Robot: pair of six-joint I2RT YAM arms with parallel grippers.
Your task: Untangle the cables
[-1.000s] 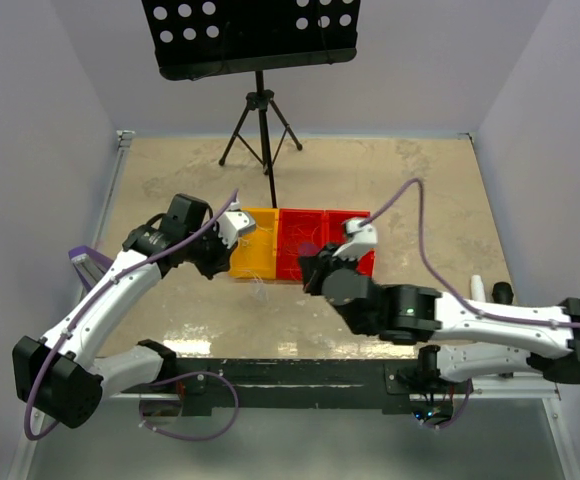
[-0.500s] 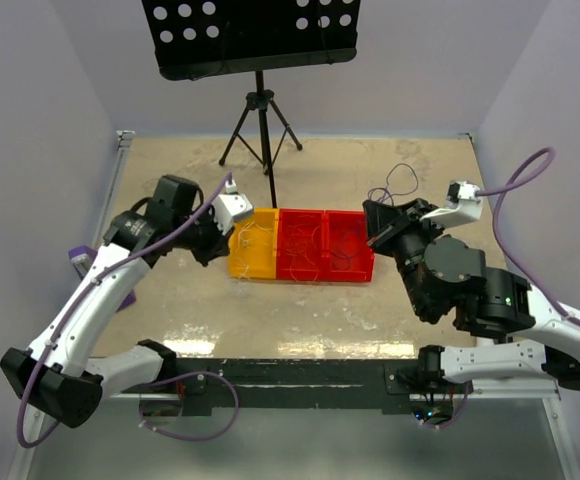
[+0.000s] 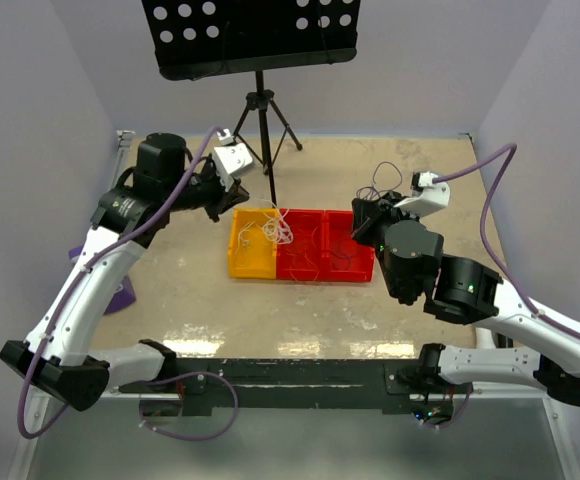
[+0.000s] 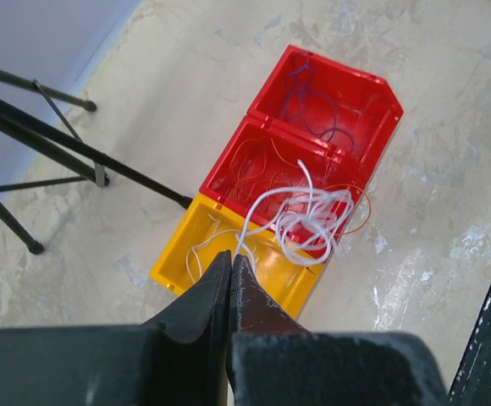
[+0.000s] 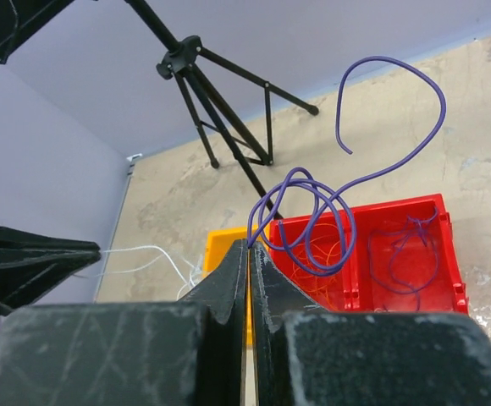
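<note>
Sitting in a row on the tan table (image 3: 170, 290) are three small boxes, side by side and touching. The yellow plastic box (image 4: 182, 254) is at the left end. A few thin white wires curl inside it. The middle red plastic box (image 4: 233, 173) has thin orange wires (image 4: 262, 165) lying in loops on its floor. The end red plastic box (image 4: 372, 110) has short purple wires (image 4: 309, 97) in it.

The left gripper (image 4: 230, 256) is up above the yellow box. Its two black fingers are squeezed tight together and pinch a thin white wire bundle (image 4: 309, 216). One strand runs from the fingertips to a curly bunch that hangs over the edge of the middle red box, next to the yellow one. I cannot tell if the bunch touches the box.

The right gripper (image 5: 248, 245) is up in the air near the end red box. Its fingers are also squeezed tight, and they pinch a long thin purple wire (image 5: 300, 176). That wire makes round loops in the air over the red boxes, and its free end curls up high.

A black tripod stand (image 3: 260, 125) is on the table behind the boxes, close to them.
</note>
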